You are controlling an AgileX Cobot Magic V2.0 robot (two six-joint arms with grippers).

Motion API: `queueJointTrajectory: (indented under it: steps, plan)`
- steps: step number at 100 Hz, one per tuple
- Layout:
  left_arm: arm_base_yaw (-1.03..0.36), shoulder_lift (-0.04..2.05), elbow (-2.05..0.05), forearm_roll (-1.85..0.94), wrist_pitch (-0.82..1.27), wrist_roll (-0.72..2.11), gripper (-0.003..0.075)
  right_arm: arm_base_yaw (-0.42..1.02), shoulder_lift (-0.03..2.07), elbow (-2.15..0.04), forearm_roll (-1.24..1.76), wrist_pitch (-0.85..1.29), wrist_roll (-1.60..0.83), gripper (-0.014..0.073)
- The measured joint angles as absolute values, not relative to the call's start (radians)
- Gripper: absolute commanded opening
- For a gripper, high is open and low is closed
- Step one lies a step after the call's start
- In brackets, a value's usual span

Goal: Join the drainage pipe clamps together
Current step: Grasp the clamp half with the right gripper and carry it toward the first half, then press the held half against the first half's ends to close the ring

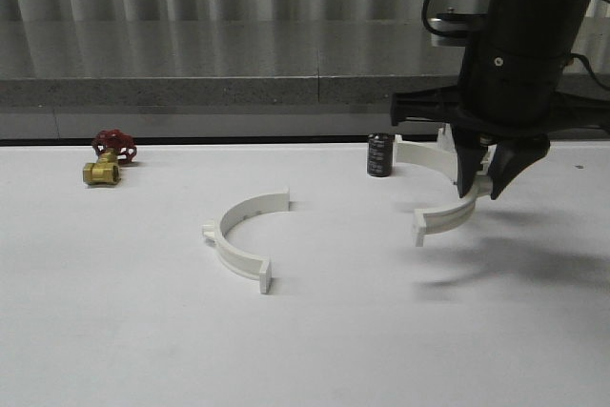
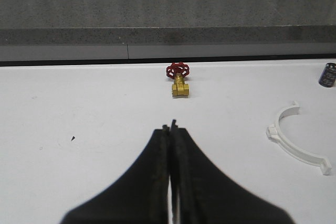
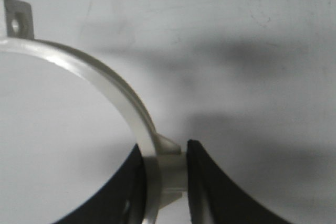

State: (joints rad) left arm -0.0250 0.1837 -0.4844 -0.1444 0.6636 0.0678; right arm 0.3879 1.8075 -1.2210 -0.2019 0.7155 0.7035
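One white half-ring drainage pipe clamp (image 1: pixel 243 235) lies flat near the table's middle, its open side facing right; the left wrist view shows that clamp (image 2: pixel 294 142) too. The second clamp (image 1: pixel 440 193) is at the right, held just above the table. My right gripper (image 1: pixel 486 186) is shut on its curved band at a small rib, and up close the clamp (image 3: pixel 113 90) runs between the black fingers (image 3: pixel 210 182), with a holed end tab ahead. My left gripper (image 2: pixel 170 127) hangs over bare table, fingers pressed together and holding nothing.
A brass valve with a red handwheel (image 1: pixel 108 159) sits at the far left, seen also as the valve (image 2: pixel 179 80) ahead of the left gripper. A small black cylinder (image 1: pixel 379 155) stands just left of the held clamp. A grey ledge (image 1: pixel 191 92) bounds the far side.
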Motion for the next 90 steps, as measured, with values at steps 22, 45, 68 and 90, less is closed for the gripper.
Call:
queueJointTrajectory:
  steps: [22,45,68,90]
  plan:
    - [-0.025,0.184,-0.484,-0.144,0.664,0.068,-0.0020,0.421,1.807,-1.223,-0.210,0.707,0.769,0.0100]
    - [-0.025,0.184,-0.484,-0.144,0.664,0.068,-0.0020,0.471,1.889,-1.301,-0.212,0.716,0.792,0.0100]
    - [-0.025,0.184,-0.484,-0.144,0.664,0.068,-0.0020,0.529,1.980,-1.399,-0.212,0.743,0.806,0.0100]
    - [-0.025,0.184,-0.484,-0.144,0.664,0.068,-0.0020,0.548,2.015,-1.432,-0.212,0.752,0.835,0.0100]
